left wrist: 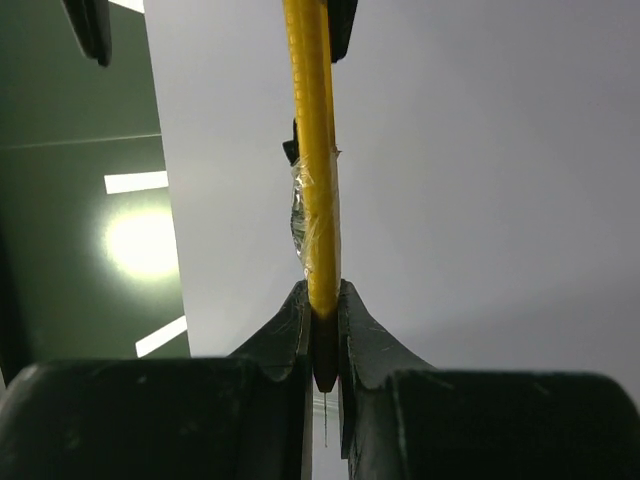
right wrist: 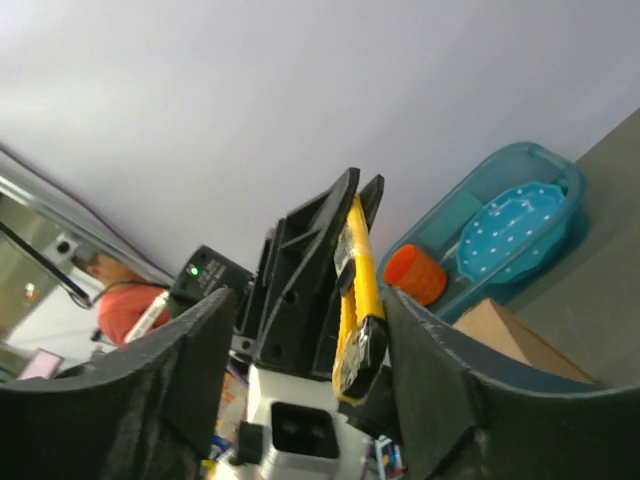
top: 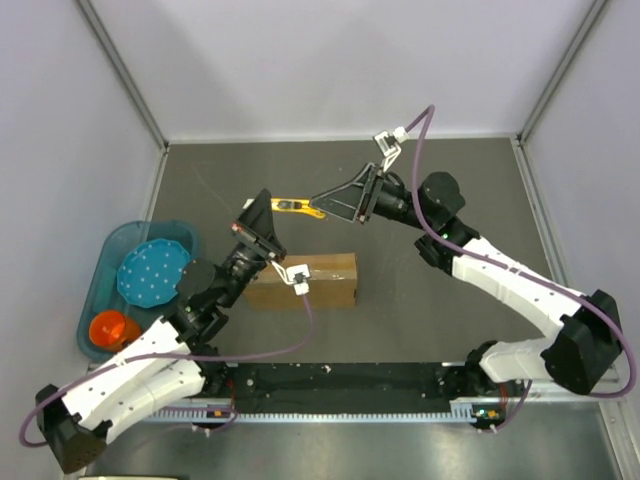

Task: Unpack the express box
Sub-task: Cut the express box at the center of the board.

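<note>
The express box (top: 312, 281) is a plain brown cardboard box lying flat on the bench (top: 440, 190), just below the middle of the top view, its long side running left to right and its top face closed. In the right wrist view only one corner shows, at lower right (right wrist: 520, 340)

Above it in the top view, the left hand (top: 268, 208) is pressed together on one end of a yellow utility knife (top: 297, 207), its fingers (left wrist: 292, 325) pinching the handle on both sides. The right hand (top: 322, 205) meets the knife's other end with its fingers (right wrist: 195, 350) spread wide, one on each side of the knife (right wrist: 358, 290), with gaps between

The bench is dark grey. At its left edge a teal tub (top: 105, 245) holds a blue plate (top: 152, 272) with white dots and an orange cup (top: 112, 328). Pale walls (top: 330, 60) close in the back and sides
</note>
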You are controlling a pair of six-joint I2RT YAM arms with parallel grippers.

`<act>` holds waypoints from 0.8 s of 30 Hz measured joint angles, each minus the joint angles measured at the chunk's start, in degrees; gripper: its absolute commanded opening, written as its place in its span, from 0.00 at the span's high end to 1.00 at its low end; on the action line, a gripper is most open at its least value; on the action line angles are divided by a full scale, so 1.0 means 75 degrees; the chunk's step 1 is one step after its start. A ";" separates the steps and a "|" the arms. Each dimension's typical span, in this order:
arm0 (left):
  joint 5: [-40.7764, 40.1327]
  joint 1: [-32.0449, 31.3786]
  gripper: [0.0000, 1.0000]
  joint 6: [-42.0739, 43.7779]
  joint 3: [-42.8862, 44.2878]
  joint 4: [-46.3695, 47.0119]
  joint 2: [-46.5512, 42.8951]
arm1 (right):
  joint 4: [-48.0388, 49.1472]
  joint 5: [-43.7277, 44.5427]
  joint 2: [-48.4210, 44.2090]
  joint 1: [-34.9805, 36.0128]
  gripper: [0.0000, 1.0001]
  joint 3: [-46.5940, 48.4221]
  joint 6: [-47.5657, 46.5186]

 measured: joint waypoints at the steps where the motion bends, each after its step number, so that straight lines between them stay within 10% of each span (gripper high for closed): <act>1: -0.0038 -0.0044 1.00 0.0070 -0.0017 -0.0009 0.0061 | 0.0093 -0.0020 0.0041 0.0000 0.50 0.0006 0.0055; 11: -0.0629 -0.0484 1.00 0.0341 -0.0006 0.0166 0.0463 | -0.0003 -0.0076 0.0801 0.0356 0.51 0.0458 0.0134; 17: -0.0807 -0.0577 1.00 0.0350 0.0020 0.0335 0.0481 | 0.0006 0.0020 0.0816 0.0361 0.79 0.0458 0.0131; 24: -0.1096 -0.0621 1.00 0.0353 0.0076 0.0519 0.0705 | 0.0064 0.0093 0.0889 0.0361 0.66 0.0452 0.0245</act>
